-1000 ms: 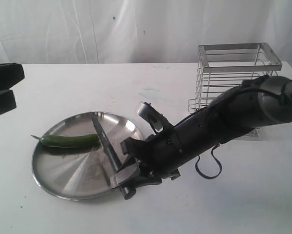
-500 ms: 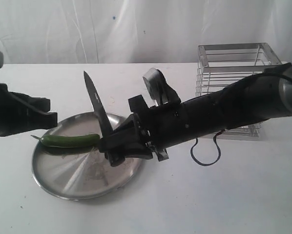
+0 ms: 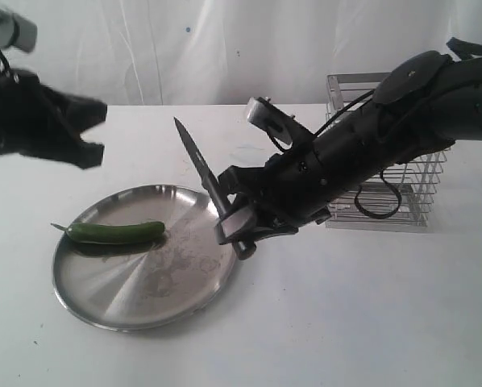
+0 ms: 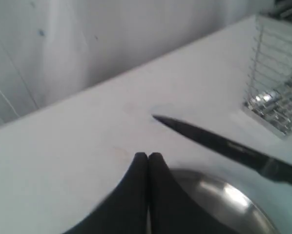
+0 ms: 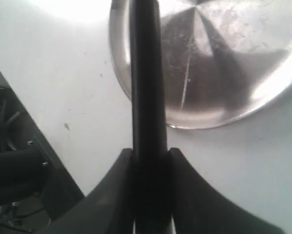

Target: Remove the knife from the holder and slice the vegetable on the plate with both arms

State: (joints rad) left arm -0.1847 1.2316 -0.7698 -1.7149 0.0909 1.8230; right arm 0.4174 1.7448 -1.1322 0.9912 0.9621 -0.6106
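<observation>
The white bench (image 3: 370, 322) runs back to a white curtain (image 3: 184, 48) along its far edge. The right arm (image 3: 370, 153), the bulkiest thing on it, slants from the bench's right edge down toward the middle, passing in front of the holder (image 3: 422, 189). The left arm (image 3: 31, 121) hangs above the bench's left edge, clear of the surface. The holder stands upright near the far right corner, with nothing visible inside it. The plate (image 3: 120, 302) sits toward the near left of the bench, with a few faint smears on its bare centre. The knife (image 3: 197, 157) is out of the holder and in the air above the plate's right rim, its tip aimed up and toward the far left corner. The vegetable (image 3: 116, 232) lies whole across the plate's far-left part, its stem tail over the left rim, well apart from the blade. The right fingers (image 5: 115, 195) pinch the knife's handle between them. The left fingers (image 4: 136, 185) are pressed together on nothing.
</observation>
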